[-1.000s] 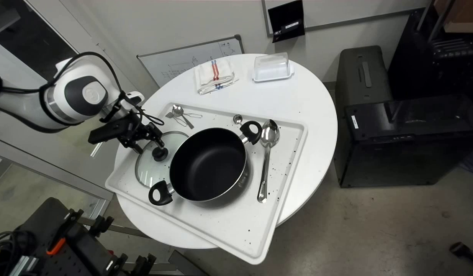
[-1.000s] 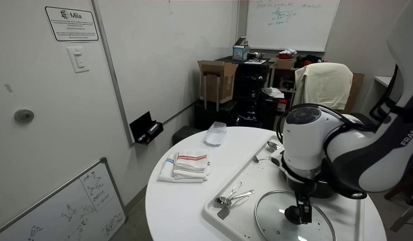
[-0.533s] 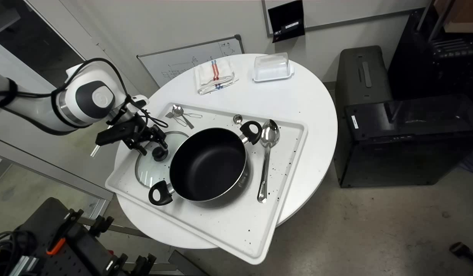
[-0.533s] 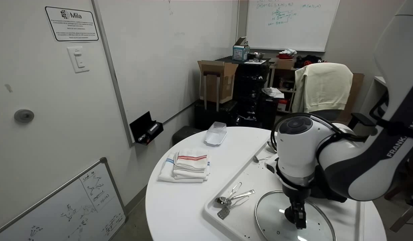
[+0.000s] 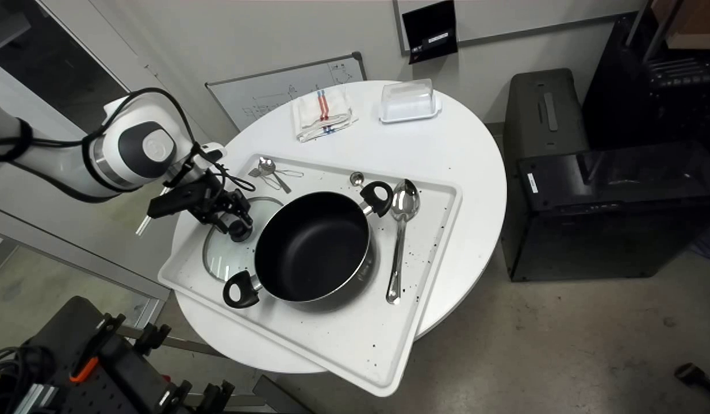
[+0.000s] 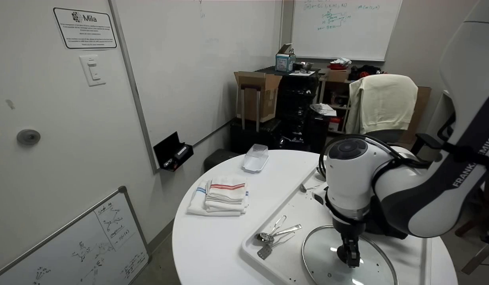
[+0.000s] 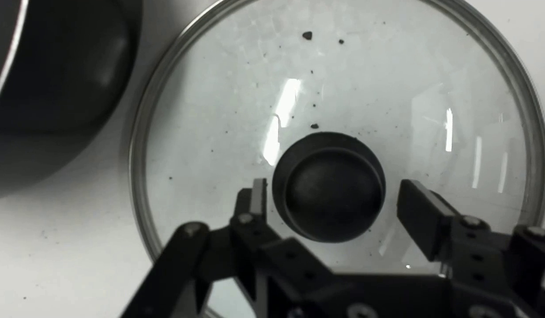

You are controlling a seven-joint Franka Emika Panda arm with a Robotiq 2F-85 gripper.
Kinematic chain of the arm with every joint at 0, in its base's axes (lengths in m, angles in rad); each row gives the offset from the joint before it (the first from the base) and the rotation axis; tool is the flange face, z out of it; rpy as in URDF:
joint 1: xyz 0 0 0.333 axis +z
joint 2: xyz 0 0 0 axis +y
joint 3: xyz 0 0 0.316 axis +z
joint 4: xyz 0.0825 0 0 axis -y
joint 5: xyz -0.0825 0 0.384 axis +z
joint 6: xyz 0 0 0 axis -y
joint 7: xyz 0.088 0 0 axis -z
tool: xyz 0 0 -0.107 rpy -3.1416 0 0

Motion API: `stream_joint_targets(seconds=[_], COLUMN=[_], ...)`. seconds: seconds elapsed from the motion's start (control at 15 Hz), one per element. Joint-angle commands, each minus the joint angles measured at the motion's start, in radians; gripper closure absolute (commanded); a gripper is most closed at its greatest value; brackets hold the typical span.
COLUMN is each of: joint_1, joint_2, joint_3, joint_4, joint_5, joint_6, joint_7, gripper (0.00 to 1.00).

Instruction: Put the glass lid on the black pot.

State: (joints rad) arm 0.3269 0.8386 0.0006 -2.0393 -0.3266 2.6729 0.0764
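Observation:
The glass lid (image 7: 210,132) lies flat on the tray, a clear disc with a metal rim and a black centre knob (image 7: 329,176). The lid also shows in both exterior views (image 5: 228,259) (image 6: 323,253). My gripper (image 7: 334,194) is open, with one finger on each side of the knob and a visible gap on both sides. It is low over the lid in both exterior views (image 5: 235,222) (image 6: 352,259). The black pot (image 5: 314,247) stands uncovered right beside the lid. Its wall shows at the wrist view's upper left (image 7: 78,79). The arm mostly hides it in an exterior view.
The white tray (image 5: 355,351) has raised edges. A large metal spoon (image 5: 398,247) lies beyond the pot. Small metal utensils (image 5: 268,169) lie near the lid at a tray corner. Folded towels (image 5: 321,112) and a clear-covered dish (image 5: 409,103) sit on the round table.
My open gripper has moved toward the knob and lower, so its fingers now stand around it. The lid and the pot have not moved.

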Motion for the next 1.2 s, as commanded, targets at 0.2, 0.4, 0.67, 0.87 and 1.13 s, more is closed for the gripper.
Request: stream_joint_targets(seconds=[0.2,0.4,0.67,0.87,1.13], joint_1=[0.012,0.011,0.002,0.001,0.0], joint_2=[0.001,-0.007,-0.044,-0.084,-0.151], joint_3=[-0.012,-0.009,0.004,0.011,0.021], joint_4=[0.006,-0.002,-0.032,-0.061,-0.101], joint_5=[0.006,0.006,0.008,0.006,0.008], joint_6=[0.017,0.017,0.018,0.018,0.013], joint_7=[0.008,0.006,-0.008,-0.015,-0.011], gripper=[0.75,0.75,0.75,0.75,0.75])
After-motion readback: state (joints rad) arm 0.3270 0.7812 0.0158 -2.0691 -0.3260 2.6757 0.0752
